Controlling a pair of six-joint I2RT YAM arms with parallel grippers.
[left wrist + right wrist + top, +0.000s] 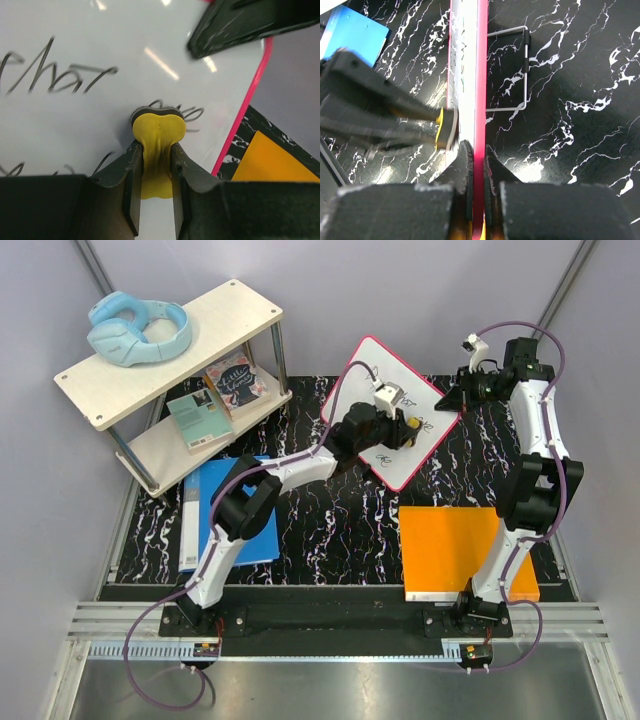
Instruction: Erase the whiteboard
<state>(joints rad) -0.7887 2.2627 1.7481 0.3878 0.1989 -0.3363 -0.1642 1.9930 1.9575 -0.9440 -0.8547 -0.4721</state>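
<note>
The whiteboard lies in the upper centre of the top view, turned so that its 4 corners point up, down, left and right in the frame. It is rectangular, its long edges running from upper left to lower right. Black handwriting crosses its face. In the right wrist view the board shows edge-on, running top to bottom of the frame, with a wire stand behind it.

An orange board lies at lower right, a blue folder at lower left, and a 2-tier shelf at upper left (headphones on its top tier).

The left gripper is clamped on a yellow eraser, which is pressed to the board face. The right gripper is clamped on the board's red frame at the right corner.
</note>
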